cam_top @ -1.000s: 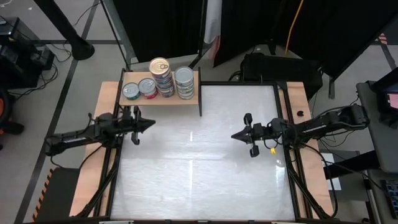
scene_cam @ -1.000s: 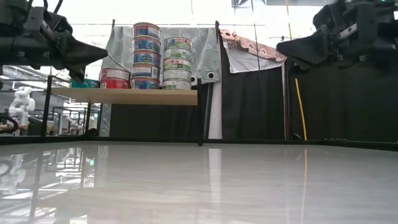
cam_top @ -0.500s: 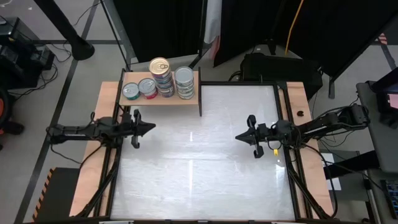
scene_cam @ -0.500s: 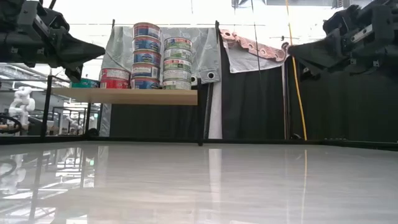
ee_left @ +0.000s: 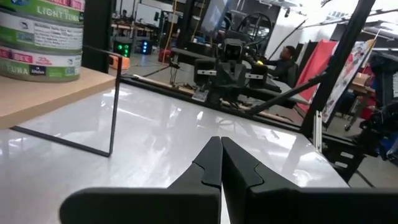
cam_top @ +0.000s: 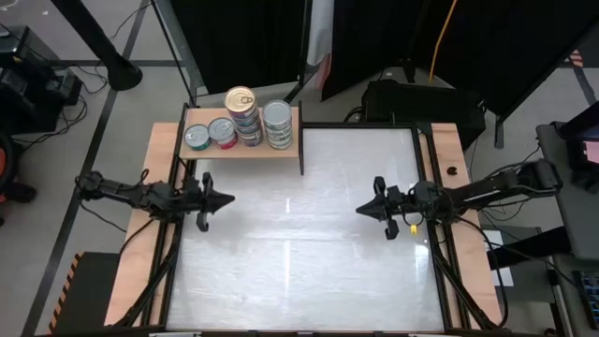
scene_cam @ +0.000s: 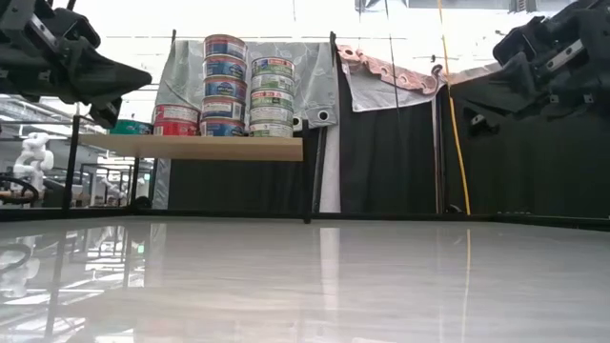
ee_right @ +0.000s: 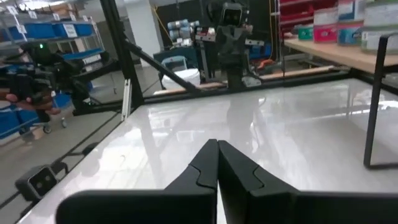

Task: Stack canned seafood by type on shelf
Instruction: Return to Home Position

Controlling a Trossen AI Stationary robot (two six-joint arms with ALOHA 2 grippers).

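Note:
The shelf [cam_top: 245, 148], a light-wood board on thin dark legs, stands at the table's far left. On it the canned seafood stands in stacks: a tall stack [scene_cam: 224, 88] of several blue-and-red tins, a stack [scene_cam: 272, 98] of several green-and-white tins, a low red-labelled stack [scene_cam: 176, 120] and a teal tin [scene_cam: 132, 128]. The bottom tins rest on the board. My left gripper [cam_top: 229, 198] is shut near the table's left edge, pointing level toward the right. My right gripper [cam_top: 359, 210] is shut near the right edge, pointing level toward the left. Both are clear of the tins.
The glossy white tabletop [cam_top: 299, 243] lies between the two grippers. Wooden strips run along the left side [cam_top: 150, 178] and right side [cam_top: 459, 168] of the table. The shelf's thin dark leg [ee_left: 115, 99] stands on the tabletop, and black curtains [scene_cam: 381, 162] hang behind the table.
My left arm has swung about its base, carrying its shut gripper a little toward the table's near edge. My right gripper has drawn back toward the right edge, sunk slightly and rolled a little. Both have stayed shut. The tins have not moved.

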